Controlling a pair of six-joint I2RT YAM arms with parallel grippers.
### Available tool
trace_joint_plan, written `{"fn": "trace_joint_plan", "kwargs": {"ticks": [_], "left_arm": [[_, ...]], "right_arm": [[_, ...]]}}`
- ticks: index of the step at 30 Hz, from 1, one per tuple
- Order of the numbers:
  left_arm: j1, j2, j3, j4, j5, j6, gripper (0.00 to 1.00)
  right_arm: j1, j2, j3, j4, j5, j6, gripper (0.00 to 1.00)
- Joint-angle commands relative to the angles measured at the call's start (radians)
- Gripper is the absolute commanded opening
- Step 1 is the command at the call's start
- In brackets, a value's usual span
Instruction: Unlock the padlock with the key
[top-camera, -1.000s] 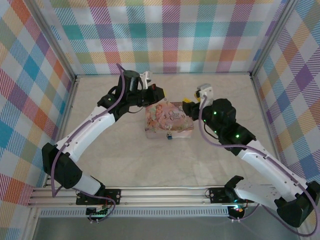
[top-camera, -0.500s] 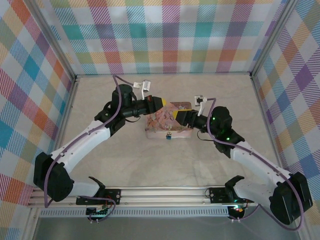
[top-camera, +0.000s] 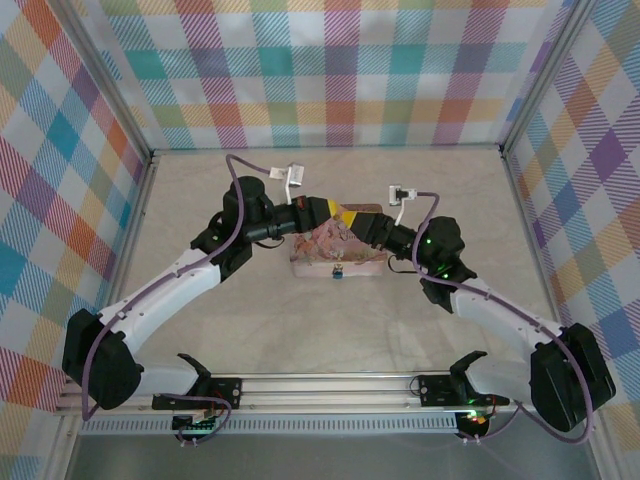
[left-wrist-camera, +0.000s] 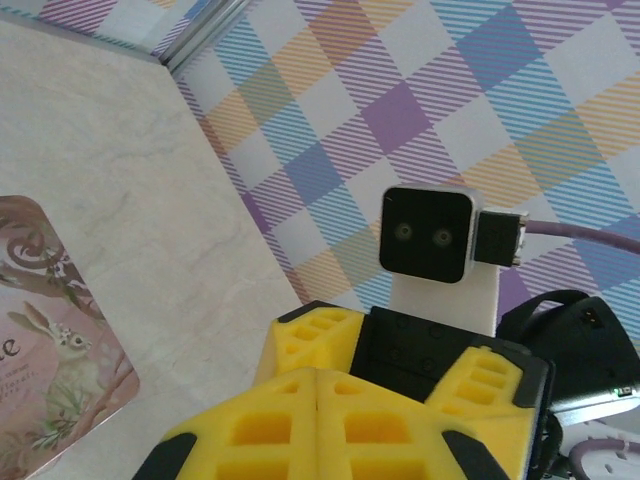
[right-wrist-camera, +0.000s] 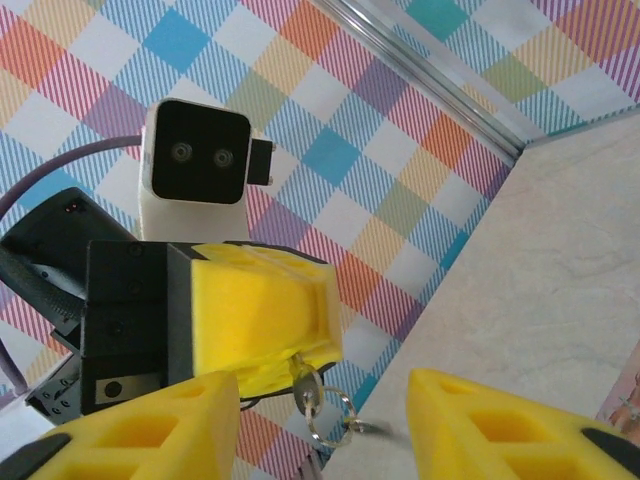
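Note:
Above the pink box my two grippers meet tip to tip. My left gripper is shut, its yellow fingers pinching a small silver key with a key ring dangling from it. My right gripper stands open, one finger on either side of the key without touching it. The tiny padlock sits at the box's front edge, below both grippers. In the left wrist view my shut left gripper faces the right gripper's fingers and its camera.
The pink picture-covered box lies mid-table on the pale marbled surface. Checkered walls close in the back and both sides. A metal rail runs along the near edge by the arm bases.
My left gripper swung right over the box and levelled out. The right gripper moved left to meet it, and its jaws narrowed a little around the key.

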Motion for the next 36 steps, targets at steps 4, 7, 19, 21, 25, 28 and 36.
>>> {"fn": "trace_joint_plan", "kwargs": {"ticks": [4, 7, 19, 21, 25, 28, 36], "left_arm": [[-0.028, -0.024, -0.005, 0.056, -0.014, -0.004, 0.00], [-0.035, -0.020, -0.003, 0.058, -0.021, -0.003, 0.00], [-0.047, -0.017, 0.001, 0.069, -0.048, -0.006, 0.00], [-0.047, -0.017, 0.003, 0.069, -0.053, -0.006, 0.00], [-0.047, -0.020, -0.001, 0.065, -0.078, -0.006, 0.00], [-0.047, -0.020, -0.005, 0.075, -0.084, -0.012, 0.00], [-0.047, -0.016, -0.009, 0.104, -0.074, -0.033, 0.00]], "right_arm": [[-0.002, 0.021, 0.035, 0.092, -0.035, 0.045, 0.39], [0.000, 0.029, 0.037, 0.111, -0.046, 0.058, 0.34], [0.006, 0.043, 0.053, 0.104, -0.066, 0.067, 0.30], [0.006, 0.045, 0.051, 0.110, -0.071, 0.070, 0.30], [0.011, 0.048, 0.039, 0.154, -0.080, 0.086, 0.27], [0.012, 0.046, 0.035, 0.167, -0.078, 0.090, 0.25], [0.016, 0.058, 0.045, 0.151, -0.075, 0.089, 0.23]]}}
